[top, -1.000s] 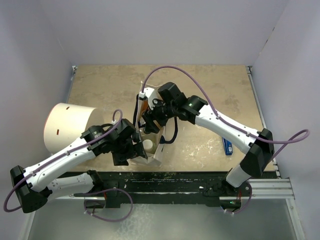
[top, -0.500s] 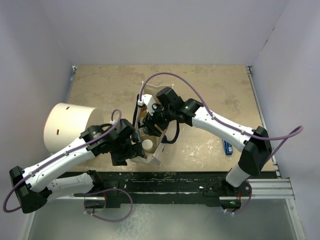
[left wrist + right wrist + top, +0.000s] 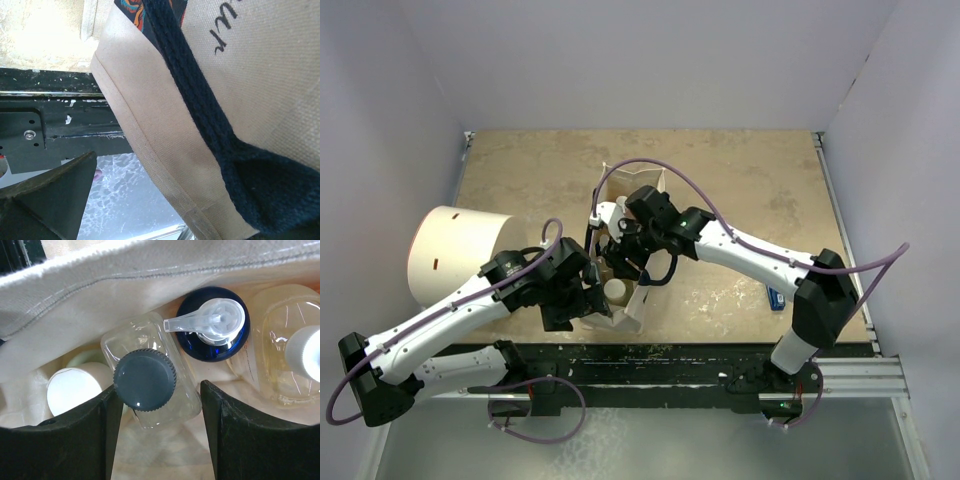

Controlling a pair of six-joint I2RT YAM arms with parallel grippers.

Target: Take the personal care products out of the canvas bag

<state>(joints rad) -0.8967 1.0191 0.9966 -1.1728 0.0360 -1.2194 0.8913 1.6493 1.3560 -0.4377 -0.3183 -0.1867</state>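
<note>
Two fingers of your right pincer sit spread, straddling the black-capped bottle, nothing gripped. It stands upright inside the canvas bag, cap up, long axis vertical, so a straight lift should work. At 1 o'clock is the blue pump bottle, nozzle toward 9. Your left pincer is at the bag's near rim, probably steadying it; grip unclear.

Left wrist view: black script lettering is printed on the beige cloth of the canvas bag. It is cropped at the frame edge and lies sideways. Only a few strokes show, perhaps "ur", and no whole word is legible. Top and right wrist views: no text can be read.
</note>
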